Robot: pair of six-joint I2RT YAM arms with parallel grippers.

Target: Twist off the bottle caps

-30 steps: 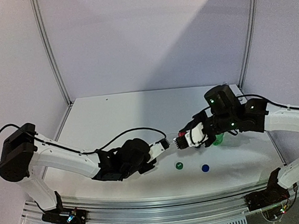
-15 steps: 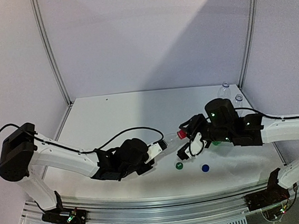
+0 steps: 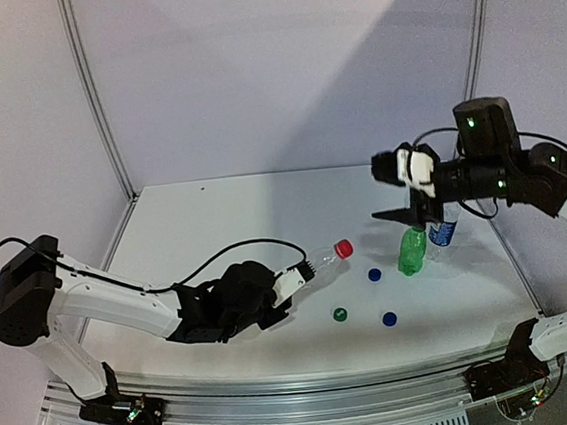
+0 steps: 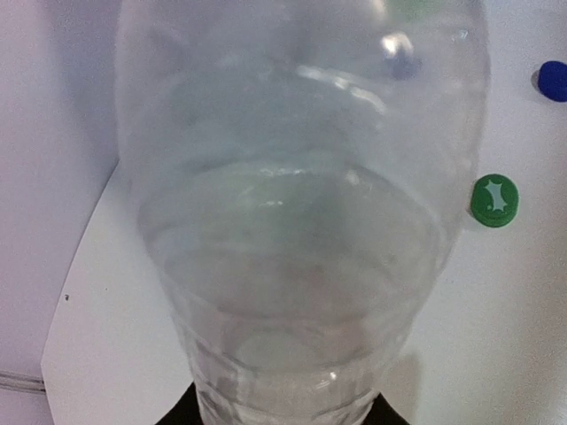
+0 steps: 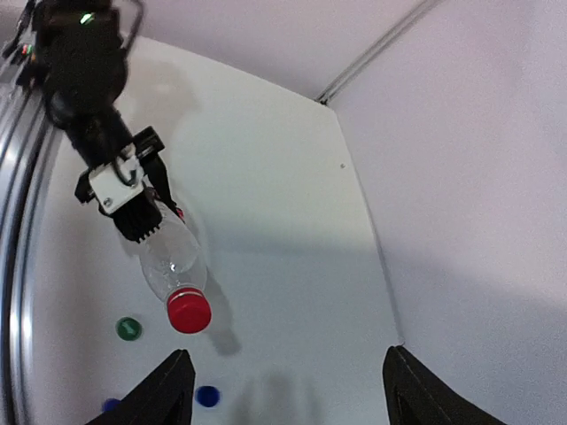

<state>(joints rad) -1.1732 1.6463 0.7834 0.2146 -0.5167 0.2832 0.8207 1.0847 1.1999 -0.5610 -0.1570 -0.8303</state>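
My left gripper [image 3: 305, 270] is shut on a clear bottle [image 3: 323, 261], held tilted above the table. That bottle [image 4: 301, 221] fills the left wrist view and hides the fingers. Its red cap [image 3: 343, 249] is on the neck, facing right. My right gripper [image 3: 403, 192] hangs high at the right, open and empty, well away from the red cap [image 5: 189, 311]. Its dark fingertips [image 5: 168, 391] stand wide apart in the right wrist view. A green cap [image 3: 341, 314] and two blue caps [image 3: 374, 275] [image 3: 388, 317] lie loose on the table.
A green bottle [image 3: 411, 250] and a clear bottle with a blue label [image 3: 444, 229] stand under the right arm, both without caps. The side wall and corner post [image 3: 471, 74] are close behind the right arm. The table's front rail [image 3: 303, 412] runs by the arm bases.
My right gripper has opened, let go of the red cap and swung up and back to the right. The left gripper kept the bottle, shifting slightly.
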